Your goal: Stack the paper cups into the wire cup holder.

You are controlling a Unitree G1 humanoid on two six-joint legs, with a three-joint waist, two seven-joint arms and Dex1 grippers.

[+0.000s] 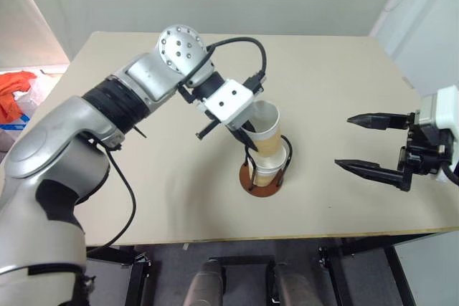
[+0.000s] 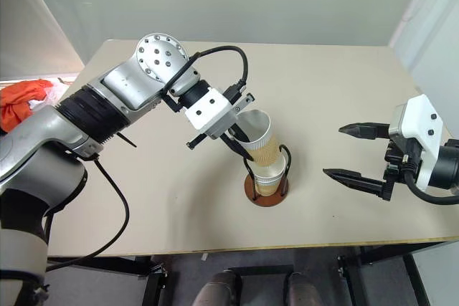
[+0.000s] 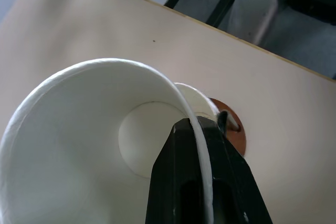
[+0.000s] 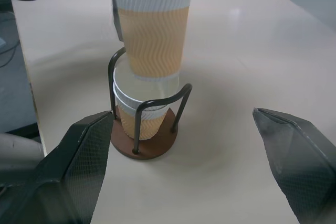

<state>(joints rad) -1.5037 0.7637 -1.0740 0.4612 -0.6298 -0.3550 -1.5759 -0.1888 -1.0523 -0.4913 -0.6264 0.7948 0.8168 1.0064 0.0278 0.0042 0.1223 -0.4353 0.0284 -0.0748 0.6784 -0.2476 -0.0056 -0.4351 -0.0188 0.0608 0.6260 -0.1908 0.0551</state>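
On the tan surface (image 1: 337,105) the wire cup holder (image 4: 149,129) already has one paper cup (image 4: 137,114) seated in it, perhaps more nested below. The left tool (image 2: 240,137) pinches the rim of a second cup (image 2: 259,137), tilted, its base entering the seated one — not yet released. The right tool (image 1: 362,142) hangs spread and empty, well apart.
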